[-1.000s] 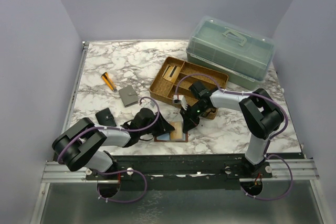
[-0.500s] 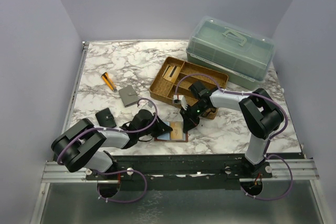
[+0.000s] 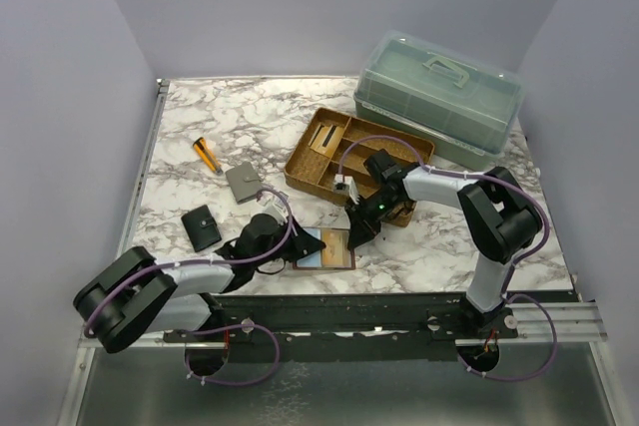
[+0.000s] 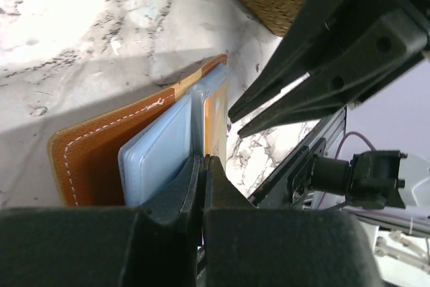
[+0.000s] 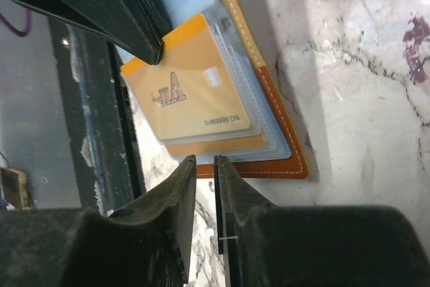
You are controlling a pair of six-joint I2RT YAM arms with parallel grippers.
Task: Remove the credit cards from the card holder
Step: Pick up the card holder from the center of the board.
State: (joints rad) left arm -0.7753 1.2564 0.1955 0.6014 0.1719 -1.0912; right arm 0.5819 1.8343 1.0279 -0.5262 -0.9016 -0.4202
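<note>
Caught the card holder (image 3: 324,249) held open a little above the marble table (image 3: 230,117), right by the near edge, between the two grippers. Spotted the credit cards (image 5: 195,92) still tucked in its clear sleeves, poking out a bit past the pocket edge, top one tan-gold with an orange stripe. Counted none out yet, so called it early in the job.

Saw the left gripper (image 4: 203,164) squeezed completely shut with the holder's card sleeve pinched in it, tips planted on the inside of the holder right at the light-blue sleeve and the corner of the card stack. Read that as a grip: holding the holder up by its sleeve to keep it steady during a pull on a card.

Saw the right gripper (image 5: 205,164) cracked open just a sliver, gripping nothing, parked at the holder's stitched leather edge just beside the cards' free ends. Couldn't tell about contact. Probably lined up like that for nipping the top card by its exposed end and dragging it away from the held side. Figured on trouble there: thin cards, tight stack, easy to grab two or skate off.

Noticed, well back and out of play: woven tray (image 3: 300,165), lidded clear box (image 3: 439,92), grey wallet (image 3: 243,183), black wallet (image 3: 203,225).
</note>
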